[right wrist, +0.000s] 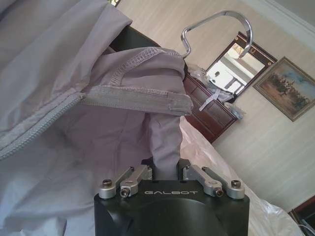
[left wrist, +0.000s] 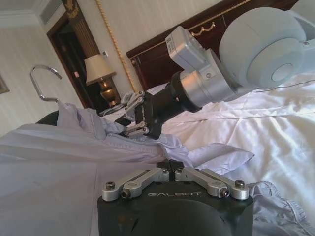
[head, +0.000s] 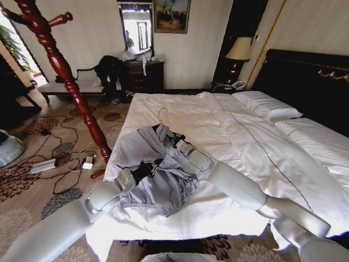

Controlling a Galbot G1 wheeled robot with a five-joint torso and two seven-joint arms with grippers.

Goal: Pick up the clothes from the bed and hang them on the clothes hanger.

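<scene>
working the thin grey-blue collared shirt (head: pixel 155 172) onto the black hanger with silver hook (head: pixel 162 115) on the white-duveted bed (head: pixel 234 136). right gripper (head: pixel 175 142) pinching a fabric strip between closed jaws, collar just beyond; left gripper (head: pixel 150 168) likewise clamping cloth. likely needing shoulders pulled over hanger ends.

Two smooth pale-grey arms with rounded joint housings are showing black wrist sections, the left gripper (head: pixel 154 165) and right gripper (head: pixel 173 141) both wearing silver linkage bars fastened with small screws, each black housing bearing "GALBOT" in pale lettering, a thin cable trailing along one casing.
</scene>
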